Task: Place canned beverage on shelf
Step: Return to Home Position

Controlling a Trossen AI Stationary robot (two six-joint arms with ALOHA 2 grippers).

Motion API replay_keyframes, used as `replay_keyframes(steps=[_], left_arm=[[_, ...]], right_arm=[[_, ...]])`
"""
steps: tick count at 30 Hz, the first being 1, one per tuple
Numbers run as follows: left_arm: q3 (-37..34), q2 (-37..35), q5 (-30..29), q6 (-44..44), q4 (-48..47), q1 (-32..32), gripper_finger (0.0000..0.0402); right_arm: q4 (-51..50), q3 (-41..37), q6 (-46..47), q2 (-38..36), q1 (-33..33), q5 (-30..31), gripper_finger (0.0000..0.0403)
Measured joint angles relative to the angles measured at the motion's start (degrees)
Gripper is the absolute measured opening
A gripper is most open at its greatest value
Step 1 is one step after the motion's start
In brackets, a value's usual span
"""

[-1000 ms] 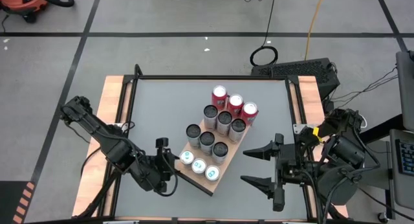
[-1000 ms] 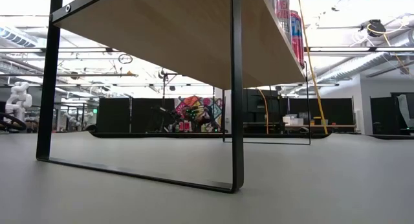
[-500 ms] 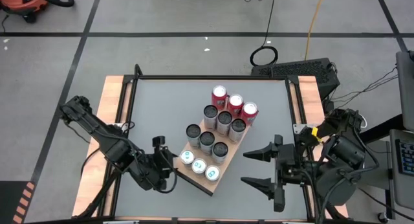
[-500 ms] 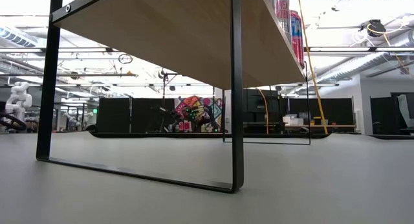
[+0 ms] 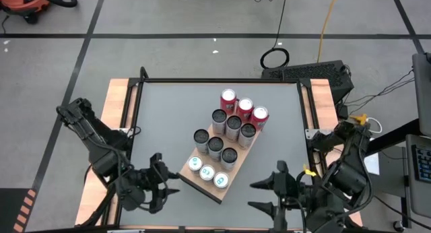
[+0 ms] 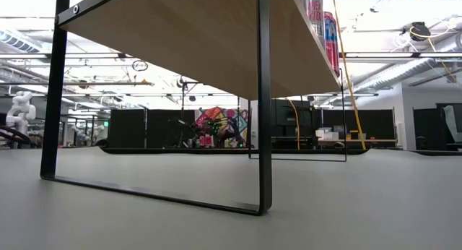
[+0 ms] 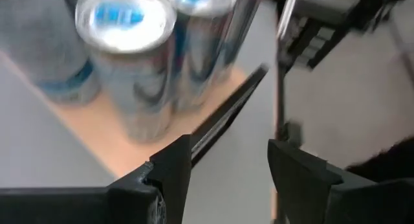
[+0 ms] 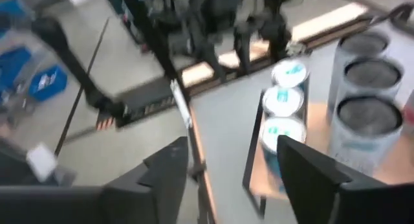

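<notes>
Two grippers are hanging by the near edge of the table (image 5: pixel 168 112), both half open and gripping nothing. The left gripper (image 5: pixel 161 181) is hovering just off the near corner of the shelf (image 7: pixel 97 133), the right gripper (image 5: pixel 259 194) farther off on the other side. Three blue cans (image 5: pixel 207 172) are standing in a row along the near end of the board, six grey cans (image 5: pixel 227 135) are filling its middle, and three red cans (image 5: pixel 244 105) are lining its far end.

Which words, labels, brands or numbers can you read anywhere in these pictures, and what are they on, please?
No text can be read with certainty.
Blue cans: blue marks on the lids, too blurred to read.
Red can on the shelf, low view: print on its side, too small to read.
Colourful wall picture behind the table: no legible letters.
</notes>
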Motion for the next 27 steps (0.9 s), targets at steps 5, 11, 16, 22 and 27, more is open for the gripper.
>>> replay_keyframes(steps=[5,11,16,22,27], left_arm=[[0.0,-0.49,-5.54,3.57,7.78,-2.03,0.0184],[0.02,-4.0,-6.21,11.39,11.64,-1.34,0.0088],[0.03,-10.08,-6.72,21.41,17.47,0.77,0.0008],[0.09,-16.84,-8.81,28.57,18.76,3.03,0.003],[0.09,-20.27,-11.43,32.98,21.24,3.15,0.0032]], right_arm=[[-2.62,-0.02,-3.42,-1.27,0.08,-6.97,0.0141],[-4.49,-0.02,-13.29,-4.82,0.02,-9.72,0.0041],[-8.59,-0.02,-18.25,-9.99,0.02,-9.61,0.001],[-15.27,-0.02,-21.67,-17.05,0.02,-9.56,0.0002],[-16.97,0.0,-27.73,-22.27,0.02,-9.54,0.0001]])
